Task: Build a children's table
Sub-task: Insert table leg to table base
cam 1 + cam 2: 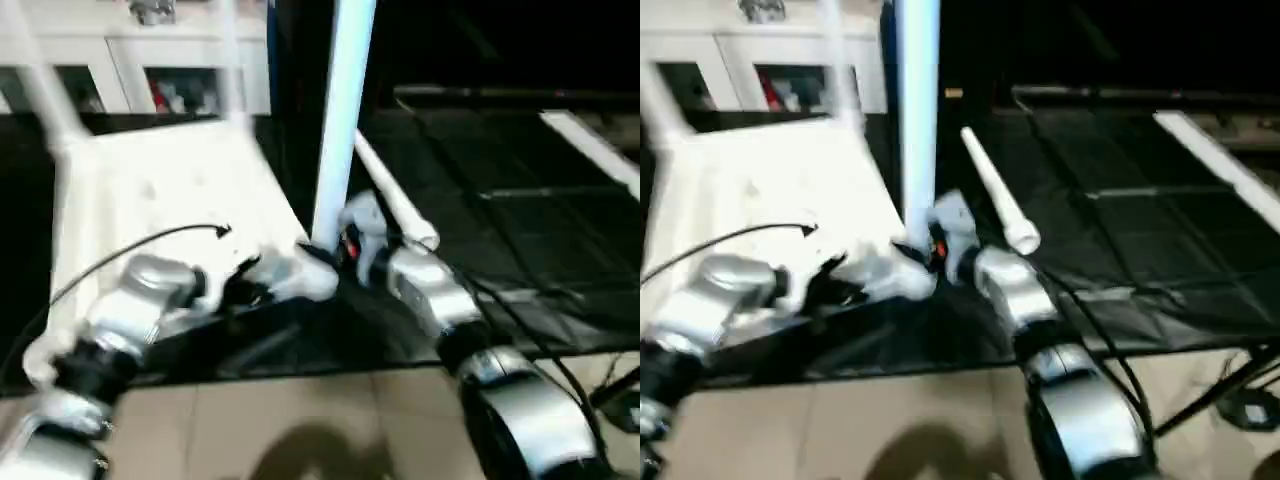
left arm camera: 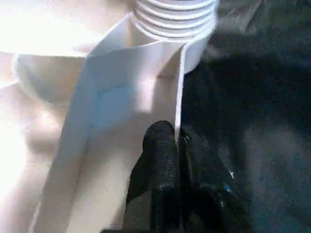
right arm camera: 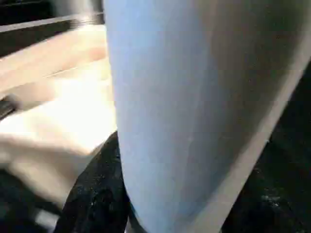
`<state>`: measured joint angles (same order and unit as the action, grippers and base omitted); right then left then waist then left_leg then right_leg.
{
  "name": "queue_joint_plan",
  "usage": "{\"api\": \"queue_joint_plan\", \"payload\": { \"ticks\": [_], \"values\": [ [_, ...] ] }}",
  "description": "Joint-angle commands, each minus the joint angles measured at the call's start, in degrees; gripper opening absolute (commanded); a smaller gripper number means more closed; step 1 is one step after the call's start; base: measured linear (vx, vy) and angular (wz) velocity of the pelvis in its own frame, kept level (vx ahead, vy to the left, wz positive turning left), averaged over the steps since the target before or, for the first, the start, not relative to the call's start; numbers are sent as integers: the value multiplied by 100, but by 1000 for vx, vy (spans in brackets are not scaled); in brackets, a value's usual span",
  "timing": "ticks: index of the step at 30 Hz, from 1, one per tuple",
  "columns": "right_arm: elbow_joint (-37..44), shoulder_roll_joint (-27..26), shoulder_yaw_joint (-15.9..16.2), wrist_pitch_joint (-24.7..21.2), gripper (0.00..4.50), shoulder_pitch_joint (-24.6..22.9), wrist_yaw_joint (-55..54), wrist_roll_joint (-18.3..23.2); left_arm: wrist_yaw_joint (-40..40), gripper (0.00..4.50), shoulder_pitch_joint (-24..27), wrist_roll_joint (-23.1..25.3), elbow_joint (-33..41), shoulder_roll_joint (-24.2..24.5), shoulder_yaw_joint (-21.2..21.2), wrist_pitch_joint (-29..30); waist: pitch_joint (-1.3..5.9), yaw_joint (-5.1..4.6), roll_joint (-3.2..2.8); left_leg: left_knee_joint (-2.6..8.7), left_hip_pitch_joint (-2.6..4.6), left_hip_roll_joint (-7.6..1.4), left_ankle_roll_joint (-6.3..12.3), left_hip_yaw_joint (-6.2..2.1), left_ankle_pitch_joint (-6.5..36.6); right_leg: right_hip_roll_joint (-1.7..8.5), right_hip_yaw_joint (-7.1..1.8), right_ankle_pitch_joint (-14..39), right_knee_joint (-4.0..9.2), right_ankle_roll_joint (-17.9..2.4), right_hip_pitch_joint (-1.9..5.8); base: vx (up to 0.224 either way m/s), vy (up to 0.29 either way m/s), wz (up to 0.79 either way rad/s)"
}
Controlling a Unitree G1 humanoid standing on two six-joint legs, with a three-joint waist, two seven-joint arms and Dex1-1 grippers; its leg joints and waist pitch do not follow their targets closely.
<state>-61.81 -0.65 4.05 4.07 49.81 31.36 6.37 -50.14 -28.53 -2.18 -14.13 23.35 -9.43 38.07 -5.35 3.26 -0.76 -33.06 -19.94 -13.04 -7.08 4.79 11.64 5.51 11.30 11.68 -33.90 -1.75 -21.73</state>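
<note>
Both silver forearms reach in from the near edge toward the near right corner of the white table top [image 1: 170, 190], which lies upside down on a dark counter [image 1: 520, 200], ribbed underside facing up. The left arm comes in low from the near left, bent at the wrist so the left gripper [image 2: 176, 145] points along the top's edge; its two black fingers are pressed together with the thin white rim wall [image 2: 179, 92] pinched between the tips, just short of the corner socket. In the left wrist view you can see the threads of that socket. The right arm comes in from the near right, angled up and left, and the right gripper [image 1: 345, 248] is about half open around the base of the upright leg [image 1: 340, 110], one black finger [image 3: 95, 194] snug against the tube. That leg stands nearly vertical at the corner, running out of the top of the head views. Another loose leg [image 1: 998, 200] lies on the counter just right of it, pointing away to the far left. A blurry leg [image 1: 45, 90] sticks up at the far left corner of the top, with a white cabinet [image 1: 150, 70] behind.
</note>
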Motion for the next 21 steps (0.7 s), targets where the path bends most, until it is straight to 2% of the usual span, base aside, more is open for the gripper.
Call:
{"api": "queue_joint_plan", "payload": {
  "ticks": [1, 2, 3, 4, 5, 6, 8, 10, 11, 14, 15, 16, 18, 20, 21],
  "values": [
    [-790, -66, -7, -657, 191, -281, -480, -135, 312, 0, -124, -146, 536, -214, 250, 122, 357, -4, -130, 506, -151, -106, -45, 33, 2577, 384, -379, 2780, 470, -192, 407, 40, 66, -27],
    [-844, -99, -46, -694, 191, -228, -602, -116, 390, 0, -115, -119, 600, -289, 233, 179, 312, -25, -93, 478, -2, -56, -50, 111, 2640, 392, -396, 2658, 576, -476, 223, 0, 0, 0],
    [-905, -140, -90, -743, 191, -167, -724, -94, 485, 0, -111, -50, 627, -358, 171, 191, 283, -22, -71, 444, 35, -8, -72, 153, 2618, 398, -371, 2863, 639, -497, 180, 0, 0, 0],
    [-941, -174, -94, -770, 191, -124, -756, -101, 570, 0, -133, 63, 530, -370, 90, 90, 288, -17, 13, 409, 48, 34, -78, 194, 2471, 406, -337, 3219, 696, -404, 187, 0, 0, 0],
    [-971, -201, -86, -776, 191, -97, -751, -122, 659, 0, -148, 140, 443, -341, 29, 12, 289, -16, -7, 417, 14, 31, -85, 186, 2420, 415, -338, 3266, 686, -353, 217, 0, 0, 0],
    [-981, -217, -71, -776, 191, -86, -710, -141, 714, 0, -175, 193, 348, -291, 4, -73, 295, -26, -4, 452, 10, 10, -67, 182, 2489, 398, -371, 3259, 691, -255, 211, 0, 0, 0],
    [-996, -233, -31, -745, 191, -79, -624, -201, 775, 0, -214, 268, 265, -200, 2, -155, 289, -30, -14, 461, 49, 13, -40, 183, 2600, 397, -386, 3237, 707, -261, 186, 0, 0, 0],
    [-1019, -240, 1, -700, 191, -71, -589, -259, 804, 0, -211, 298, 298, -177, 11, -118, 295, -38, -21, 496, 8, -2, -35, 169, 2619, 394, -405, 3115, 671, -277, 228, 0, 0, 0],
    [-1047, -259, -3, -672, 191, -60, -539, -267, 838, 0, -183, 311, 382, -149, 4, -27, 289, -39, -30, 499, 37, 0, -25, 178, 2673, 394, -428, 3094, 680, -312, 191, 0, 0, 0],
    [-1102, -297, -75, -600, 191, -27, -450, -252, 862, 0, -116, 356, 501, -63, -46, 73, 285, -33, -12, 495, 66, 4, -15, 195, 2669, 406, -443, 3154, 683, -342, 176, 0, 0, 0],
    [-1117, -310, -149, -559, 226, -6, -485, -215, 831, 0, -111, 341, 474, -30, -37, 50, 282, -40, -27, 501, 61, -1, -11, 197, 2694, 410, -446, 3169, 679, -337, 180, 0, 0, 0],
    [-1121, -310, -162, -540, 226, 1, -524, -212, 817, 0, -114, 331, 452, -22, -29, 35, 285, -37, -23, 497, 73, 6, -9, 203, 2679, 414, -450, 3187, 690, -335, 174, 0, 0, 0],
    [-1121, -300, -160, -442, 265, 7, -511, -219, 787, 0, -161, 328, 304, 17, -18, -67, 305, -23, -40, 486, 117, 11, 1, 222, 2597, 408, -460, 3139, 694, -384, 153, 0, 0, 0],
    [-1111, -281, -154, -354, 271, 4, -482, -228, 766, 0, -219, 336, 137, 50, -15, -182, 319, -2, -43, 486, 116, 16, 24, 244, 2472, 404, -479, 3031, 698, -427, 158, 0, 0, 0],
    [-1094, -267, -160, -308, 289, -13, -431, -219, 765, 0, -256, 355, 50, 67, -22, -254, 324, 8, -42, 490, 103, 21, 45, 256, 2363, 389, -490, 2952, 676, -466, 161, 0, 0, 0]
  ]
}}
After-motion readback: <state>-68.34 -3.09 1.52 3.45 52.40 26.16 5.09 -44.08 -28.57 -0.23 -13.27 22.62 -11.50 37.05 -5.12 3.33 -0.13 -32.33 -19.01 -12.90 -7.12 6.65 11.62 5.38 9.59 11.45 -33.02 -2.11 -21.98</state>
